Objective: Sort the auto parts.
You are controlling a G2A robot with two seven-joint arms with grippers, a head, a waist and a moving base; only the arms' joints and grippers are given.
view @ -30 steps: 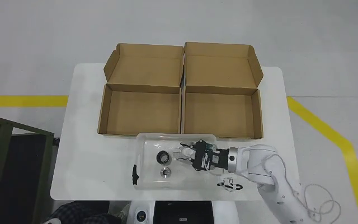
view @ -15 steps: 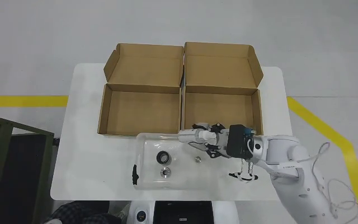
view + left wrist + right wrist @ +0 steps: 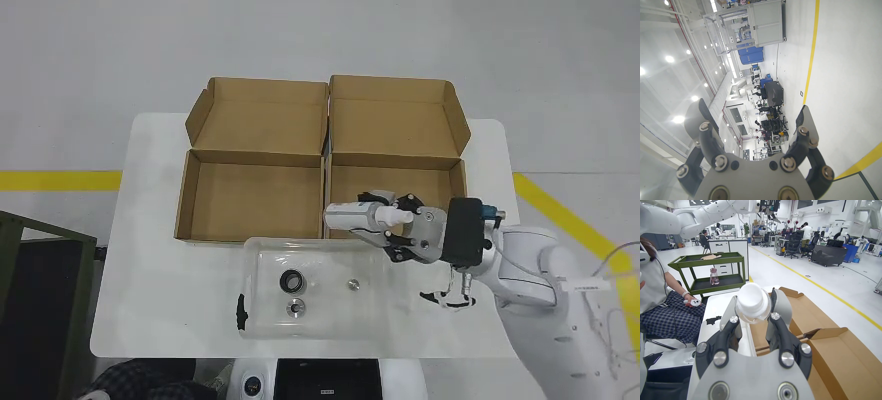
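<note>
My right gripper (image 3: pixel 380 218) is shut on a white cylindrical part (image 3: pixel 347 213) with a stepped cap (image 3: pixel 750 294). It holds the part sideways, above the front wall of the right cardboard box (image 3: pixel 395 190). In front of the boxes lies a clear plastic tray (image 3: pixel 262 322). In the tray are a black ring (image 3: pixel 292 281), a metal fitting (image 3: pixel 295 307) and a small nut (image 3: pixel 352 284). A black part (image 3: pixel 241 312) sits at the tray's left edge. My left gripper (image 3: pixel 752 108) is open, holds nothing, and faces the hall.
The left cardboard box (image 3: pixel 250 200) stands beside the right one, both with lids folded back. Bare white table (image 3: pixel 150 250) lies to the left of the boxes and tray. A green cart (image 3: pixel 40 300) stands off the table's left side.
My right gripper has risen out of the tray with the white part and moved right and back, over the right box's front wall. The parts in the tray stayed in place.
</note>
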